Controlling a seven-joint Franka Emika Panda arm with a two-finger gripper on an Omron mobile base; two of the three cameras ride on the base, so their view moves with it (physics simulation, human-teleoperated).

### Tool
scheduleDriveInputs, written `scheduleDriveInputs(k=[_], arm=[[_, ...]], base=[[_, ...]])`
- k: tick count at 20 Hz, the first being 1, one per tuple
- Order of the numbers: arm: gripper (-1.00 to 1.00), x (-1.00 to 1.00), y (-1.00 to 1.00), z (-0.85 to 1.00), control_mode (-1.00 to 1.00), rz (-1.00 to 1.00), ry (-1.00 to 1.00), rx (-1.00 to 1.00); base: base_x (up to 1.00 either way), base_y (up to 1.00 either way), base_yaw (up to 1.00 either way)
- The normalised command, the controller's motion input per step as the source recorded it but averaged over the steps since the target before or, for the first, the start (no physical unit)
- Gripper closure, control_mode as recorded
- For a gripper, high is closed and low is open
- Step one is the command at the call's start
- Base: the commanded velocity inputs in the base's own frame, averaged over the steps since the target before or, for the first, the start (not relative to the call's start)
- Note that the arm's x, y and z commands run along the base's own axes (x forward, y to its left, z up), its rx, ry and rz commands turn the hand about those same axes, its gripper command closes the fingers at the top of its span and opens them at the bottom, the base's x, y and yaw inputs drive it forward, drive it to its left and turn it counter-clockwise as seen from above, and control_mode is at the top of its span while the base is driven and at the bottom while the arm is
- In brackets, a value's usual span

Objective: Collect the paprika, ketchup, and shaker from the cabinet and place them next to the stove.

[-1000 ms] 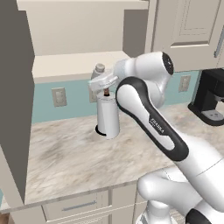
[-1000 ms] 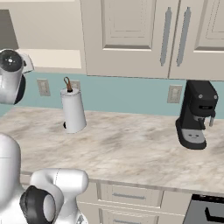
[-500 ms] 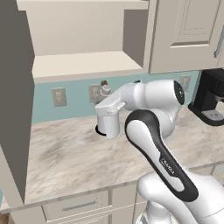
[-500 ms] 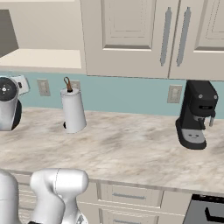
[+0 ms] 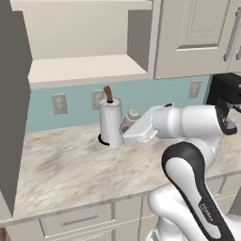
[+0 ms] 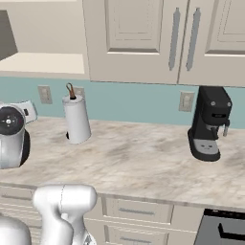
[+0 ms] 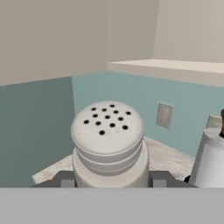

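Observation:
The shaker [image 7: 108,144], a small white cylinder with a rounded, holed top, stands upright between my fingertips [image 7: 65,179]. My gripper [image 7: 111,180] is shut on its lower body. In the left base view the gripper [image 5: 132,126] holds the shaker [image 5: 133,116] just above the counter, right beside the paper towel roll. The cabinet [image 5: 84,70] hangs above with its door swung open and a bare shelf [image 6: 43,62]. A corner of a dishwasher [image 6: 222,228] shows at the lower right of the right base view. The paprika and ketchup are out of view.
A white paper towel roll [image 5: 110,124] [image 6: 76,119] stands by the teal backsplash. A black coffee machine [image 6: 210,124] sits further right on the marble counter [image 6: 139,158]. The open cabinet door [image 5: 12,103] juts out at the left.
The gripper has come down from the cabinet shelf's height and moved right with the shaker in it, ending low beside the paper towel roll. The base views have shifted slightly.

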Motion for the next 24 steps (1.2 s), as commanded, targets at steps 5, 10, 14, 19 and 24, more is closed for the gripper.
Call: scheduleDriveInputs(k=[5, 10, 14, 19, 24], arm=[[1.0, 0.0, 0.0, 0.0, 1.0, 0.0, 0.0, 0.0], [1.0, 0.0, 0.0, 0.0, 1.0, 0.0, 0.0, 0.0], [1.0, 0.0, 0.0, 0.0, 1.0, 0.0, 0.0, 0.0], [1.0, 0.0, 0.0, 0.0, 1.0, 0.0, 0.0, 0.0], [1.0, 0.0, 0.0, 0.0, 1.0, 0.0, 0.0, 0.0]], base=[[-0.29, -0.88, -0.07], [-0.28, -1.0, -0.08], [-0.51, -1.0, -0.08], [-0.76, -1.0, -0.16], [-0.46, -1.0, -0.18]])
